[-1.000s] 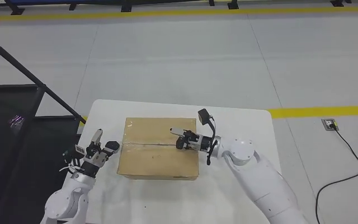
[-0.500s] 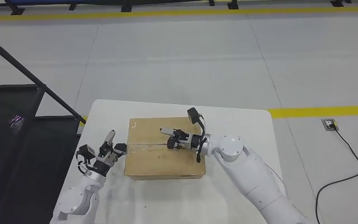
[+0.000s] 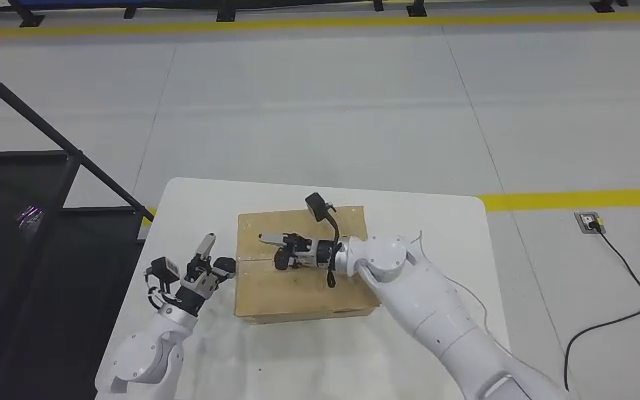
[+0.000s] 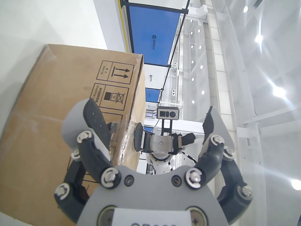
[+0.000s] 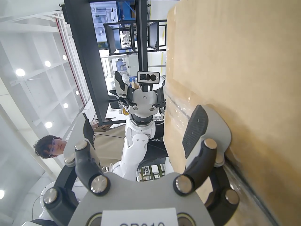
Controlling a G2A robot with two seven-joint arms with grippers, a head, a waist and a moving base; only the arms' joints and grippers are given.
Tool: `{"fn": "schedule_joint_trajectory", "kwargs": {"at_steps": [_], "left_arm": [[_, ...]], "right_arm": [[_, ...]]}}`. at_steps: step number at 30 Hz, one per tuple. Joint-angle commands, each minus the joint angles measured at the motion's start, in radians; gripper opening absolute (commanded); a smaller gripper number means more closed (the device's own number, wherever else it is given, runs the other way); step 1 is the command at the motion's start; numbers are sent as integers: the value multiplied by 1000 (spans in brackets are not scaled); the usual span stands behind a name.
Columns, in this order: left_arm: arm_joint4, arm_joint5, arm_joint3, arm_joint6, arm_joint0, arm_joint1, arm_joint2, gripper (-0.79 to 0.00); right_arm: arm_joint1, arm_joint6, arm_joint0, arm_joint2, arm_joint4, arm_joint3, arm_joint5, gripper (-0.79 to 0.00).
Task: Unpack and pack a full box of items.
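Observation:
A closed brown cardboard box with a taped seam along its lid stands in the middle of the white table. My right gripper lies over the lid near the seam, open, with one finger flat against the cardboard and nothing between the fingers. My left gripper is open at the box's left end, one pad close against the printed side wall. The left wrist view also catches the right gripper over the box's top edge.
A black metal frame stands off the table's left side. Bare tabletop lies right of the box and along the front edge. Grey floor with yellow lines surrounds the table.
The box has slid to the right on the table. My left gripper moved right with it at its end. My right gripper travelled left across the lid.

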Motion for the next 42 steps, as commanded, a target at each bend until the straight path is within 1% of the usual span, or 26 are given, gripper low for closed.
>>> {"fn": "schedule_joint_trajectory", "kwargs": {"at_steps": [1,9,13,16,20,22,26,30,37,42], "left_arm": [[-2,1,2,-3,-2,0,2,0],[-13,4,14,-13,-12,2,1,0],[-21,5,19,-19,-15,3,-4,0],[-23,5,21,-23,-17,4,-6,0],[-28,4,22,-28,-18,5,-10,0],[-31,3,22,-31,-18,6,-12,0],[-36,2,24,-35,-18,7,-15,0],[-39,0,26,-42,-19,8,-15,0],[-47,-1,28,-51,-24,10,-21,0],[-54,-2,26,-54,-25,12,-26,0]], "right_arm": [[-17,0,12,-19,4,22,-1,0],[-90,-20,42,-81,31,96,-52,0],[-120,-24,54,-98,40,140,-73,0],[-136,-24,67,-102,39,176,-82,0],[-141,-5,83,-88,43,215,-106,0],[-140,9,85,-81,37,223,-116,0],[-131,59,86,-74,4,222,-97,0],[-112,38,73,-48,-22,209,-102,0],[-59,12,20,25,-65,120,-101,0],[-11,-4,-41,91,-118,6,-53,0]]}}
